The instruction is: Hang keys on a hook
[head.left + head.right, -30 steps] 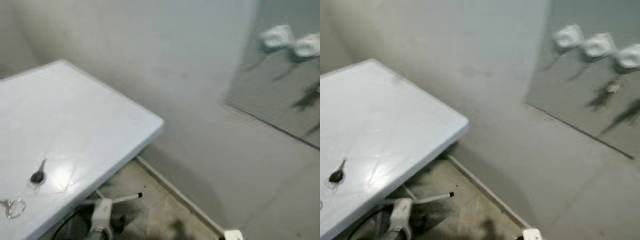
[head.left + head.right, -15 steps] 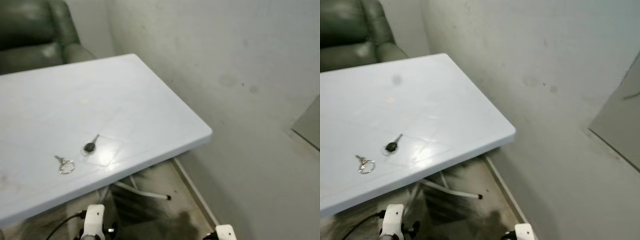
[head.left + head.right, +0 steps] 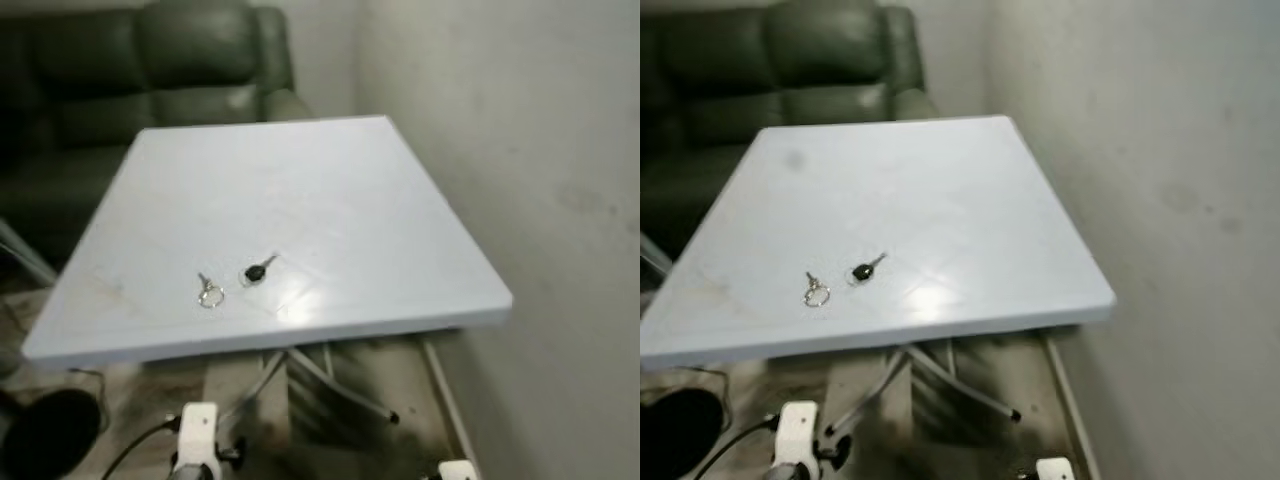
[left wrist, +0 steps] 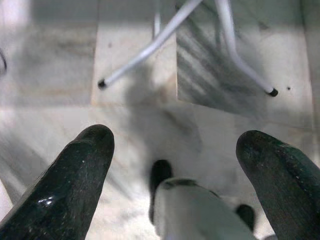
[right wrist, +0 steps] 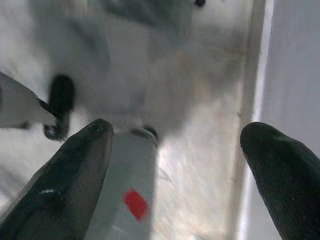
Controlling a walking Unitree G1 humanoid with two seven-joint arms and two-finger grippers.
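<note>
Both arms hang low beside the body, below the desk edge. Left pincer (image 4: 175, 165): fingers spread wide, empty, pointing down at the tiled floor (image 4: 60, 75) and the white desk legs (image 4: 150, 47). Right pincer (image 5: 175, 165): also wide and empty, over the floor near the wall skirting (image 5: 252, 75).

Well above and ahead of both pincers, on the white desk (image 3: 330, 190), lie the task items: a small key on a ring (image 3: 209, 293) and, just beside it, a black-headed key (image 3: 257, 270). The two look apart, not touching. Neither is near a pincer.

Beyond the desk: dark green sofa (image 3: 150, 70); plain wall (image 3: 540, 150) on the right-pincer side.

Progress, as judged: nothing done yet. Keys not picked up. Remaining: reach, grasp keys, find hook, hang.
</note>
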